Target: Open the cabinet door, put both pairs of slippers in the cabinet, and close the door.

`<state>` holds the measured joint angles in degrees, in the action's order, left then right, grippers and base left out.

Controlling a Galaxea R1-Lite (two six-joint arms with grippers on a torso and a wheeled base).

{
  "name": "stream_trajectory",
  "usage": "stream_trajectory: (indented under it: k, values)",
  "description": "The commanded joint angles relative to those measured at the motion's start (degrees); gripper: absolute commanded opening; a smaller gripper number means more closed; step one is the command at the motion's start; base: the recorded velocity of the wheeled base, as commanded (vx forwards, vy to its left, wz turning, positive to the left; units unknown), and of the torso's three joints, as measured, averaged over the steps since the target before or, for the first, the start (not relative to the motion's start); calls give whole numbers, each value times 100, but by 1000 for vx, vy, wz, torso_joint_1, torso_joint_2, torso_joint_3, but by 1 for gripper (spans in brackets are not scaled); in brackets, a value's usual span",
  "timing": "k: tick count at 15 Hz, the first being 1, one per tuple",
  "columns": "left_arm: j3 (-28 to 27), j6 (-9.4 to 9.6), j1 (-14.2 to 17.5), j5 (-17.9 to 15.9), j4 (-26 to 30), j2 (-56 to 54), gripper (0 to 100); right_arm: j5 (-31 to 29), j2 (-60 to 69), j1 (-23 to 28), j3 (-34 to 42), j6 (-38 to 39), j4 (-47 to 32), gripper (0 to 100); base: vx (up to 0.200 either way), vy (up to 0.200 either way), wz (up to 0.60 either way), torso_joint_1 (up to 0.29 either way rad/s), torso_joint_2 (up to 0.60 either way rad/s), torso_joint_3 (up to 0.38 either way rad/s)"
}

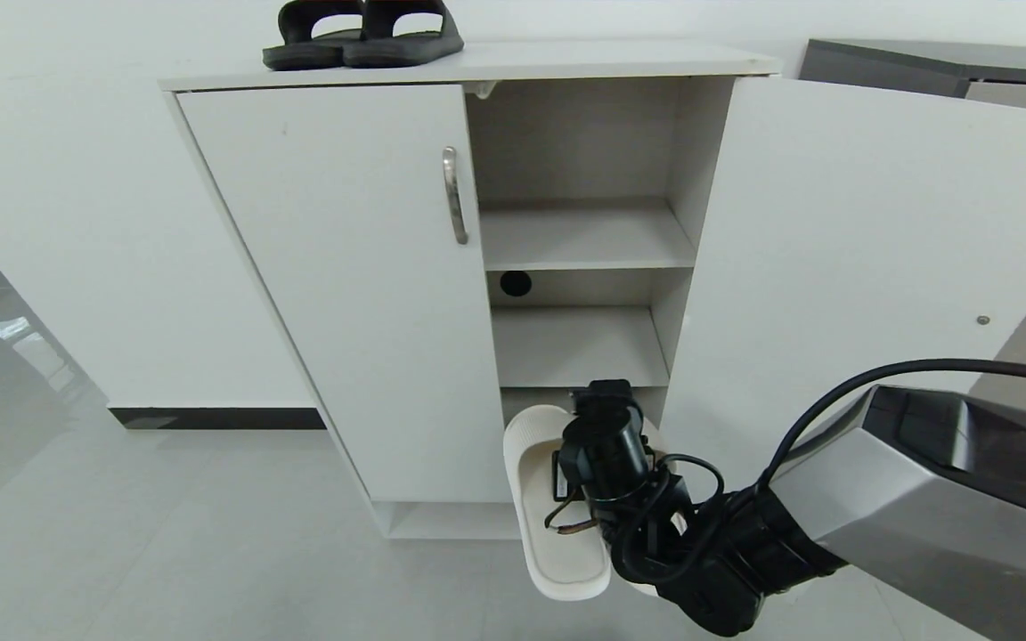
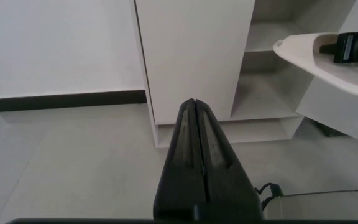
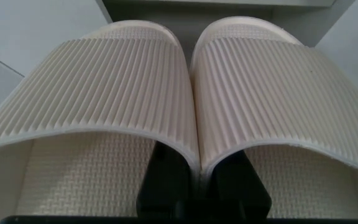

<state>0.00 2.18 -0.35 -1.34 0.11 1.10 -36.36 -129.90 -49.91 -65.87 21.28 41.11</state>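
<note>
Closest to me, my left gripper (image 2: 194, 107) hangs over the pale floor (image 1: 166, 534) with its fingers pressed together and nothing between them. My right gripper (image 1: 602, 409) has one finger under each strap of the white slippers (image 1: 544, 499), pinching their inner edges together and holding the pair off the floor before the cabinet's (image 1: 566, 58) open lower part. The right door (image 1: 851, 231) is swung wide; the left door (image 1: 344, 267) is shut. The black slippers (image 1: 362, 36) sit on the cabinet's top.
</note>
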Motion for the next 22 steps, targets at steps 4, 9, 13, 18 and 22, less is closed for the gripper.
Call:
stream_trajectory:
  k: [4, 9, 13, 18, 22]
  values:
    - [0, -7, 0, -7, -2, 40, 0, -11, -26, -37, 39, -10, 161, 0, 0, 0, 0, 6, -2, -190]
    - [0, 133, 27, -15, -2, -110, 0, -512, -413, 25, -76, -1654, 2147, 0, 0, 0, 0, 3, 3, -197]
    - [0, 133, 27, -42, -2, -110, 0, -635, -457, 78, -612, -2076, 2297, 0, 0, 0, 0, 2, -1, -63]
    - [0, 133, 27, -42, -2, -110, 0, -653, -369, 130, -620, -1250, 1277, 0, 0, 0, 0, 0, 0, 0]
    - [0, 107, 27, -42, -2, -110, 0, -758, -360, 130, -638, -1232, 1268, 0, 0, 0, 0, 0, 0, 0]
